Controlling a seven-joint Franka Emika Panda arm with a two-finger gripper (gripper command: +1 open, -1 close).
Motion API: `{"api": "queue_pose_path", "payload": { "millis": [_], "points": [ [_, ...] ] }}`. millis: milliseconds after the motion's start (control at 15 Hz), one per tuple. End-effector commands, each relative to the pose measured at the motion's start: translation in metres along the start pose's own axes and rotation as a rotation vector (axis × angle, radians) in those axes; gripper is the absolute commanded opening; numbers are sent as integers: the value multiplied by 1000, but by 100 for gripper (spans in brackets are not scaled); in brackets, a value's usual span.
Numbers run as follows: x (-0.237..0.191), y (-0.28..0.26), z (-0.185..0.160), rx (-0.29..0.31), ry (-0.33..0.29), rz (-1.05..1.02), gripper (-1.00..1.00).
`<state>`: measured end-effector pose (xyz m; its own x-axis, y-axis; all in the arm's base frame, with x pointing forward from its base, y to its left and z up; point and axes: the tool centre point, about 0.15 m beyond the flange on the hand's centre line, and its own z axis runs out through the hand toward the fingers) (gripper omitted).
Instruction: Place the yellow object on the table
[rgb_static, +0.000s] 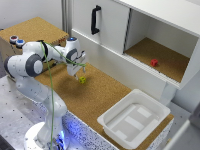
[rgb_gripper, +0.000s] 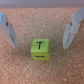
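The yellow object (rgb_static: 82, 79) is a tiny yellow-green cube resting on the brown cork table (rgb_static: 100, 95). In the wrist view the yellow object (rgb_gripper: 40, 50) shows a black letter T on its upper face and lies flat on the cork. My gripper (rgb_static: 78, 75) hangs just above the cube, to the exterior view's left of it. In the wrist view my gripper (rgb_gripper: 38, 31) is open, with a finger (rgb_gripper: 8, 31) on each side, and the cube lies between and a little beyond the fingertips, touching neither.
A white plastic tray (rgb_static: 133, 118) stands on the table at the exterior view's right. Behind is a white cabinet (rgb_static: 150, 35) with a black door handle (rgb_static: 94, 20) and an open cork-floored compartment holding a small red block (rgb_static: 154, 62).
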<state>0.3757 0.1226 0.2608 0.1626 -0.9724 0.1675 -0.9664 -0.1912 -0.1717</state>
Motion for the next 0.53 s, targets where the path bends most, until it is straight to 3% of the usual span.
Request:
{"api": "queue_pose_path", "payload": {
  "millis": [0,267,467],
  "points": [
    [11,3,-10,-23,-51,-190,100],
    [26,6,-18,-86,-46,-548,100],
    [41,11,-10,-72,-53,-818,100]
  ]
}}
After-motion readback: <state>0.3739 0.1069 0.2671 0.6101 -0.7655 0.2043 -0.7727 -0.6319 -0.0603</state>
